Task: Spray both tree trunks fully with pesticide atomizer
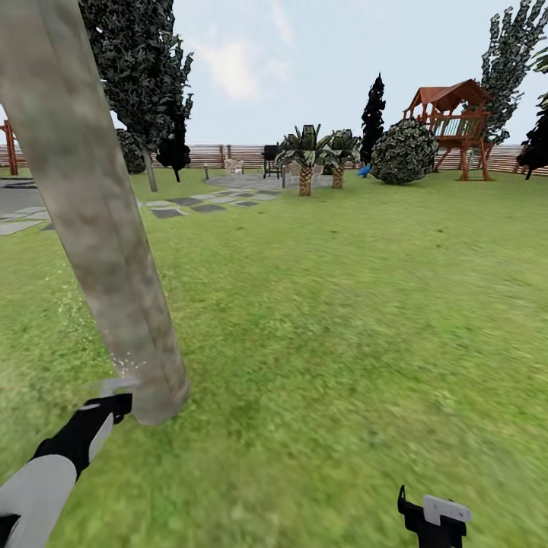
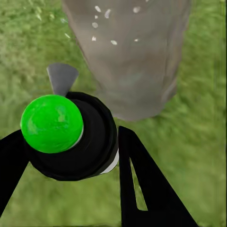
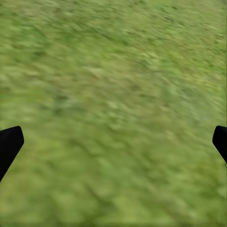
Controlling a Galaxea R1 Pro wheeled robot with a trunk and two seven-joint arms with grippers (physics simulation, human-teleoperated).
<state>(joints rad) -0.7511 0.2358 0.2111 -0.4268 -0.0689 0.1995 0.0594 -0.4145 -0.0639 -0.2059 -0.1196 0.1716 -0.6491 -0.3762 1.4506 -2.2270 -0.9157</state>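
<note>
The pesticide atomizer [image 2: 71, 137], a black round body with a bright green ball on top and a grey nozzle, sits clamped between the 2 black fingers [image 2: 142, 184] of the left gripper [image 2: 71, 156]. In the head view the left gripper [image 1: 114, 403] is at the near left, just beside the foot of the tree trunk [image 1: 99, 228], with the grey nozzle tip pointing at the bark. The trunk is a thick column of mottled grey-brown bark, leaning across the left of the head view; the left wrist view shows its base [image 2: 132, 56] meeting the grass close ahead of the nozzle. Tiny white specks of pesticide [image 2: 106, 14] dot the bark, and a few [image 1: 122, 359] hang near the trunk's foot.

The right gripper [image 1: 434, 521] hangs at the near right over bare lawn [image 1: 365, 320], its fingers [image 3: 9, 146] spread wide apart with grass between them.

Far off stand 2 short palms [image 1: 306, 164], a round shrub [image 1: 403, 152], a red wooden play tower [image 1: 453, 125], a grey paved patio [image 1: 251, 183] and the slat fence [image 1: 243, 156].
</note>
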